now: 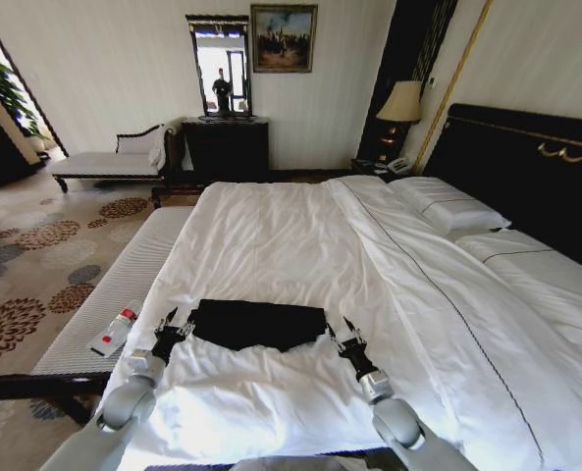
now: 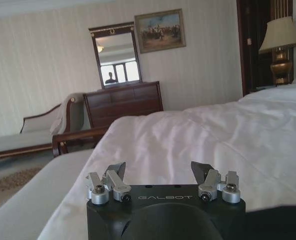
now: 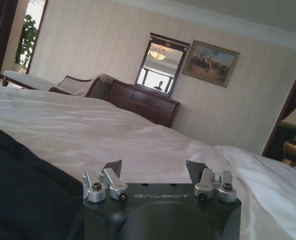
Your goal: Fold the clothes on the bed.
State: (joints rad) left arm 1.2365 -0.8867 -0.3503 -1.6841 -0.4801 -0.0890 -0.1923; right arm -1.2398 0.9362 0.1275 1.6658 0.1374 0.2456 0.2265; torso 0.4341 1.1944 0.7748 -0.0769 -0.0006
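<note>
One folded black T-shirt (image 1: 257, 324), flat.

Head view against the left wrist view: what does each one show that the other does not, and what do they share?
Head view alone: the folded black T-shirt whole on the bed, both open pincers flanking it, left pincer and right pincer, plus the pillows. Left wrist view alone: that pincer's fingers close up, spread. Shared: white bedding, dresser, mirror, painting, lamp.

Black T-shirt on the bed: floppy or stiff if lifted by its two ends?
Probably floppy: the black T-shirt lies flat, following the rumpled duvet. Likely light, being thin cloth. It may sag between the left gripper and right gripper, both open at its ends.
</note>
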